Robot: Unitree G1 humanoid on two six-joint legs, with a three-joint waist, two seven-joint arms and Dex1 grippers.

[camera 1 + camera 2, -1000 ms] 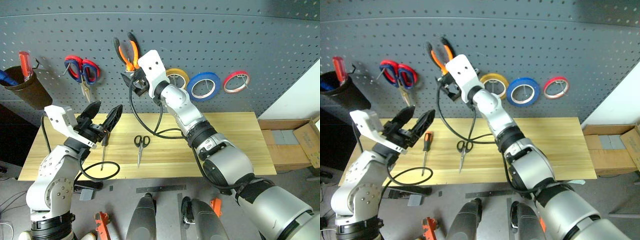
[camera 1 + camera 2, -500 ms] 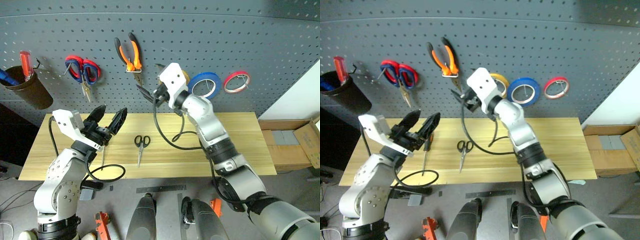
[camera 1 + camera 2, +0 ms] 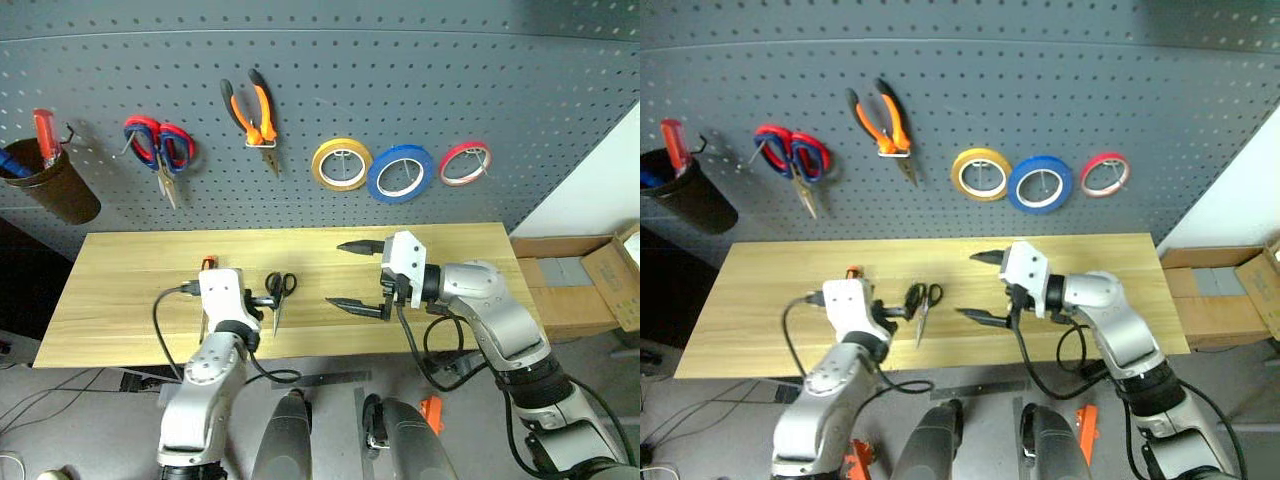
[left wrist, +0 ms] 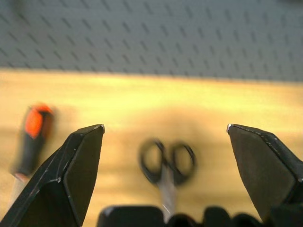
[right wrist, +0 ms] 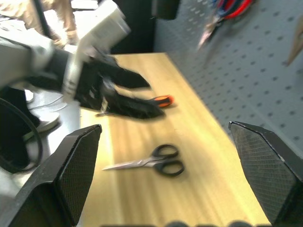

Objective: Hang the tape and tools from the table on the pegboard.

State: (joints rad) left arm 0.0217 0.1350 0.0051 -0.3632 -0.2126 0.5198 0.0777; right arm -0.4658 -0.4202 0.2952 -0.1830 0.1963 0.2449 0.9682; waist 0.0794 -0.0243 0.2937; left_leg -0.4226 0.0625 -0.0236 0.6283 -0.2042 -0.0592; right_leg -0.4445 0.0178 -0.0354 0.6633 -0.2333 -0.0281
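Note:
Orange-handled pliers (image 3: pixel 255 108) and the blue tape (image 3: pixel 400 173) hang on the dark grey pegboard (image 3: pixel 420 70). Small black-handled scissors (image 3: pixel 278 291) lie on the wooden table (image 3: pixel 470 330). The screwdriver (image 3: pixel 207 266) lies left of them, its shaft hidden behind my left arm. My left gripper (image 4: pixel 165 127) is low over the table, open wide, with the scissors (image 4: pixel 166 165) just ahead between its fingers. Right of the scissors, my right gripper (image 3: pixel 352 275) hovers open and empty, pointing left toward them.
Red-and-blue scissors (image 3: pixel 160 150), a yellow roll (image 3: pixel 340 163) and a thin red roll (image 3: pixel 465 162) also hang on the board. A brown cup (image 3: pixel 55 188) holding a red-handled tool hangs at far left. Cardboard boxes (image 3: pixel 585 285) sit beyond the table's right end.
My right arm has come down from the pegboard, leaving the pliers hanging, and now hovers over the table. My left arm has dropped low toward the scissors. Both grippers stayed open.

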